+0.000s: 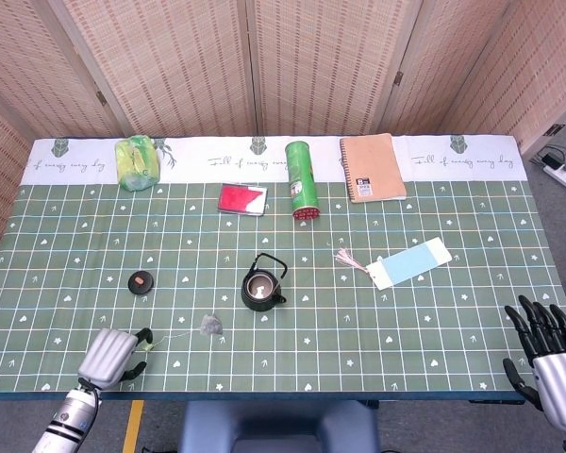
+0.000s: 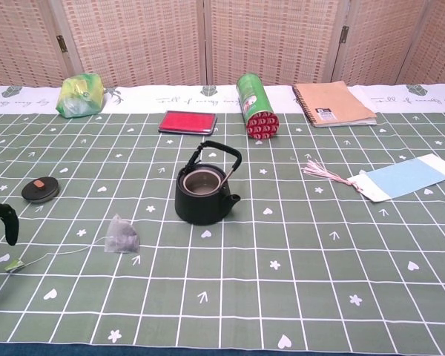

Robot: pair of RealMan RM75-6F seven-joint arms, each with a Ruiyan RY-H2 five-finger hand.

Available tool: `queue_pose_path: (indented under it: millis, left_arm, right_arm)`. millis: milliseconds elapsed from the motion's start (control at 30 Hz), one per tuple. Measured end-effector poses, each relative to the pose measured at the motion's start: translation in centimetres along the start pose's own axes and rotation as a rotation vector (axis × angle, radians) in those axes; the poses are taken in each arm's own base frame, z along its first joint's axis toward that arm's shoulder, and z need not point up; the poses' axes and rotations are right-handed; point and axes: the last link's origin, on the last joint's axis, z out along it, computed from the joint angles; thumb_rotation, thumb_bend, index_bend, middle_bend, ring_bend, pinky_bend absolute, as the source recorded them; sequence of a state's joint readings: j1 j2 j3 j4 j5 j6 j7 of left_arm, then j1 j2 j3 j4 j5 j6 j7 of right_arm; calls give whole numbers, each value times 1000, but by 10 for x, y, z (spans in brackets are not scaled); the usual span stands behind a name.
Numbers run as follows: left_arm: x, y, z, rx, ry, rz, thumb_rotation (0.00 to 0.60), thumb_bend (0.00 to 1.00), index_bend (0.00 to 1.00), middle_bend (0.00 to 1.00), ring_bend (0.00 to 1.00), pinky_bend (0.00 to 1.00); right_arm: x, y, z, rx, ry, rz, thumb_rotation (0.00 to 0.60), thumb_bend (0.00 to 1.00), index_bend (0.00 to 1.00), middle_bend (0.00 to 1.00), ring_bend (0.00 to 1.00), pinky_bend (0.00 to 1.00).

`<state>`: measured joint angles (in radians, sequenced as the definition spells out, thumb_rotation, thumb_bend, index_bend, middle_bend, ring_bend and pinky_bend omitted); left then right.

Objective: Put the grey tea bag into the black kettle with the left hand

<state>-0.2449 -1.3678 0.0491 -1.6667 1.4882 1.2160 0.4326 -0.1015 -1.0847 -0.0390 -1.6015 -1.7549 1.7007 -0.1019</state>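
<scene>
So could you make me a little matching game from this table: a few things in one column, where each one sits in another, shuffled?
Things:
1. black kettle
2. grey tea bag
3. green can
4. kettle lid

Places:
A. lying on its side beside the notebook
B. middle of the table, lid off
C. left of the kettle, on its own
D. nearest the left hand, string trailing towards it

Pairs: 1-B, 2-D, 3-A, 4-C

A green tube [image 1: 302, 178] with a red end is lying on its side, far ahead of both hands, flanked by a red pad [image 1: 241, 198] and a tan spiral notebook [image 1: 372, 167]. A yellow-green bag [image 1: 137, 161] is sitting far ahead of the left hand. A pale blue bookmark [image 1: 408, 263] with a pink tassel is lying ahead-left of the right hand.
</scene>
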Motion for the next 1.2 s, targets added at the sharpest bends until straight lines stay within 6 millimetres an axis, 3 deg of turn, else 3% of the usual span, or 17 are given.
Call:
queue_pose_path:
  millis: [167,1200]
  left_arm:
    - [-8,10,5,11,-1,-11,600,264,461,1000,1000,1000]
    - [-37,-4,24,94,-7,13,600,291,493,1000,1000,1000]
  right_arm:
    - [1,-1,-1,5,4,2,600,412,0,0,0,0]
    - [-1,-1,2,7,-3,-2,600,411,0,0,0,0]
